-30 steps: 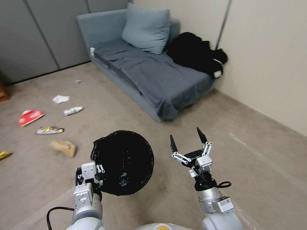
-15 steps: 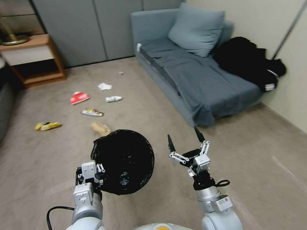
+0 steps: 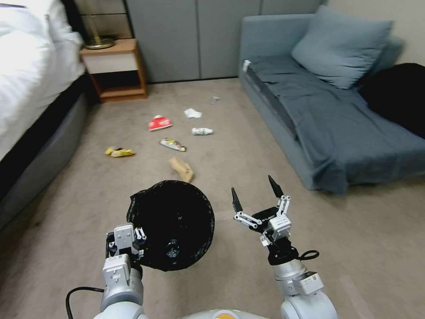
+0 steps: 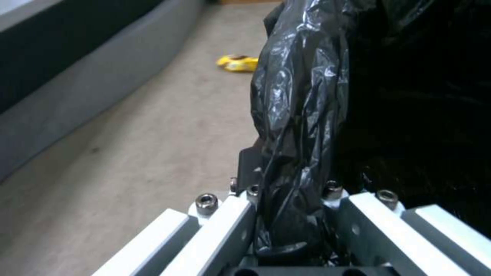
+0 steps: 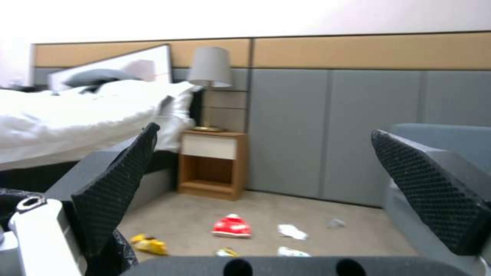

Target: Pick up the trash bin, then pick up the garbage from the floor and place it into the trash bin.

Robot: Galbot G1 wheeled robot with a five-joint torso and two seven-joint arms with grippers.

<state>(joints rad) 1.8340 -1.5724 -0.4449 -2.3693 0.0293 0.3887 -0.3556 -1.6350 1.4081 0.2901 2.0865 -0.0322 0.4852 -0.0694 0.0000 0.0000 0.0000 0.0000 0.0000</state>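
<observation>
Black plastic lining marks the trash bin (image 3: pixel 170 223), which in the head view we find held off the floor by the left gripper (image 3: pixel 125 241), its jaws pinched on the near rim; the right gripper (image 3: pixel 256 195) hangs beside it, jaws spread and empty. We judge the bin pickup done and collection of garbage the step in hand. We count seven pieces on the carpet ahead: brown paper bag (image 3: pixel 181 169) nearest, multicoloured wrapper (image 3: pixel 172 144), yellow wrapper (image 3: pixel 119 152), red wrapper (image 3: pixel 160 122), bottle (image 3: pixel 202 131), tissue (image 3: pixel 192 113), one small scrap (image 3: pixel 214 100) (too small to identify). Left wrist view: jaws clamp bunched liner. Right wrist view: spread fingertips (image 5: pixel 120 184) frame the litter. Next calls for closing on the bag.
</observation>
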